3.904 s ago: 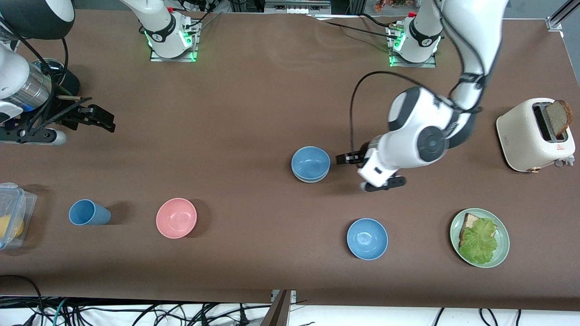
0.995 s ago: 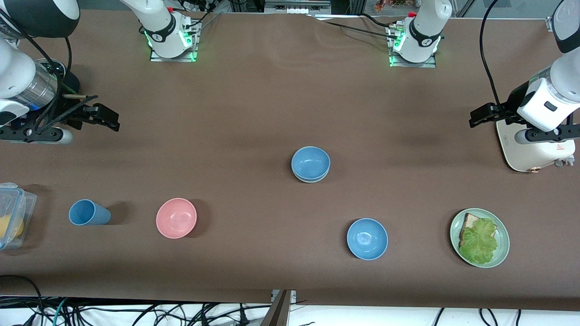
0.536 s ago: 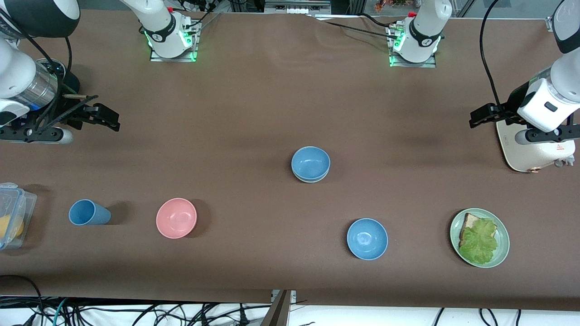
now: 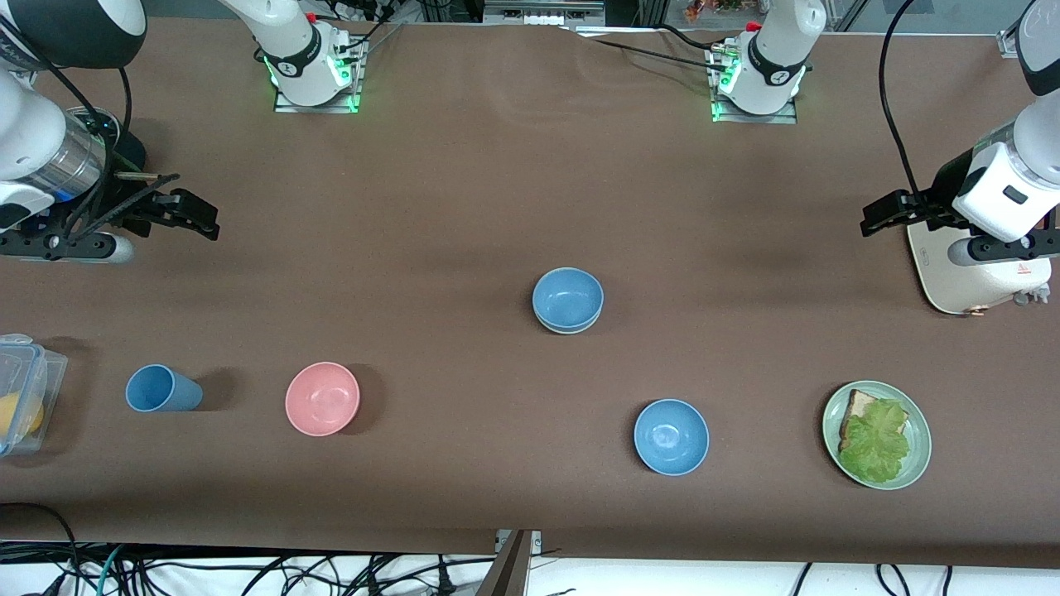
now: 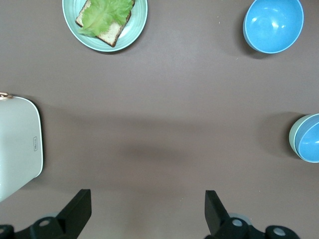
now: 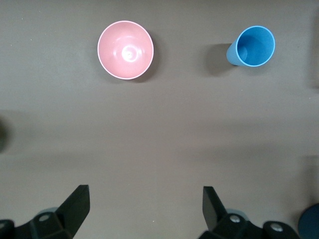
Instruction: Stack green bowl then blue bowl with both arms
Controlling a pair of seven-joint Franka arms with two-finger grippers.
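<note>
My left end effector hangs with its fingers spread and nothing between them, up over the counter beside the toaster at the left arm's end; my right end effector is likewise released and empty, raised over the right arm's end of the counter, waiting. The blue bowl already sits nested in the green bowl, of which only a pale rim shows beneath it, mid-counter between my two end effectors; the left wrist view catches that same pair at its edge, blue bowl inside green rim. So I judge the stack made and no further grasp owed. If anything needed correcting, the relation that matters is this: the stack lies toward the middle of the counter from both end effectors and nearer the front camera than either, and my left one looks somewhat closer to it than my right. Bowls are round, so no long axis dictates the wrist angle. A second blue bowl sits loose, nearer the camera, and the pink bowl and blue cup lie toward the right arm's end
</note>
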